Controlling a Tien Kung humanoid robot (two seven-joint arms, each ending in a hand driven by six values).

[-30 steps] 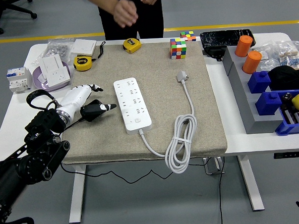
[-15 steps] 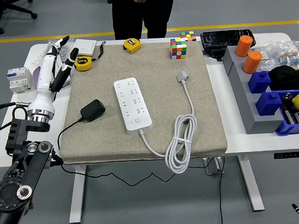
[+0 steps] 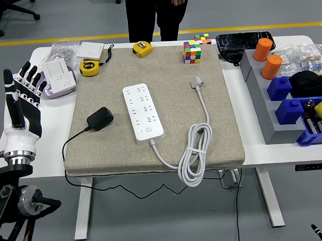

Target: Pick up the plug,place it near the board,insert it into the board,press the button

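Note:
A black plug adapter (image 3: 99, 118) lies on the beige mat (image 3: 148, 62), its thin black cord trailing off the mat's front-left corner. Just right of it rests the white power strip (image 3: 142, 111) with its button near the front end. The strip's own white plug (image 3: 196, 82) and coiled cable (image 3: 195, 151) lie to the right. My left hand (image 3: 22, 100) is raised upright at the far left edge, fingers spread and holding nothing, well clear of the plug. My right hand is out of view except for a fingertip at the bottom right corner.
Along the mat's back and left edges are two yellow tape measures (image 3: 89, 67), Rubik's cubes (image 3: 191, 51) and white sockets (image 3: 60, 74). Grey and blue bins (image 3: 288, 101) with orange cylinders (image 3: 271, 66) fill the right side. A person (image 3: 153, 14) stands at the far edge.
My left hand let go of the black plug beside the strip, lifted away to the back left, then drew back to the far left edge. The person's hands went down out of the way.

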